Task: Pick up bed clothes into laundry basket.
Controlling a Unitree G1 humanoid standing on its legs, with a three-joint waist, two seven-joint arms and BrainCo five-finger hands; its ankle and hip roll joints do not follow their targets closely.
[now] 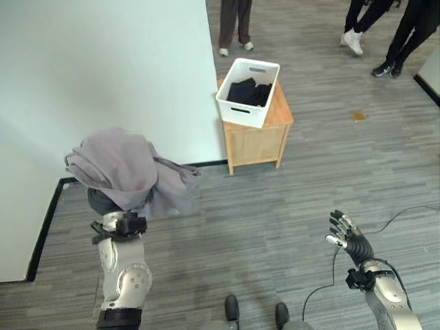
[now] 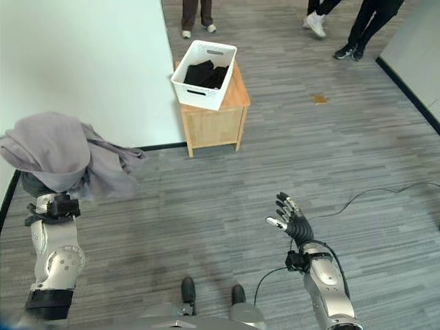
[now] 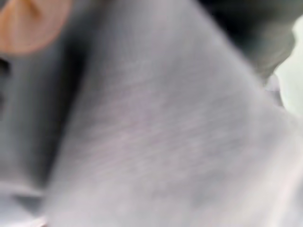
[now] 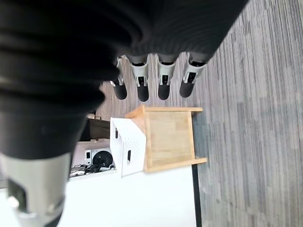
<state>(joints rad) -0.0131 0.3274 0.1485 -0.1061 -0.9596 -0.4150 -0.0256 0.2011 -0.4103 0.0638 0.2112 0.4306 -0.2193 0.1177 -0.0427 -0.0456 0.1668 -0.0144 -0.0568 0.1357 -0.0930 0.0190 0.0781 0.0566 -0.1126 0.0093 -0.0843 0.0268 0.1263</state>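
Observation:
A grey garment [image 1: 127, 168] is draped over my raised left hand [image 1: 103, 201], just in front of the white wall; it hangs down on the right side. The same grey cloth [image 3: 156, 132] lies right against the left wrist camera. The white laundry basket [image 1: 240, 113] stands on a small wooden table [image 1: 258, 141] farther ahead, with dark clothes [image 1: 251, 91] in it. My right hand [image 1: 349, 236] is held up over the floor at the lower right, open, palm bare, its fingers [image 4: 142, 80] straight.
The white wall, with its black baseboard, takes up the left side. People's legs [image 1: 234, 24] and shoes [image 1: 352, 41] stand beyond the table. Grey plank floor [image 1: 275, 199] lies between me and the table.

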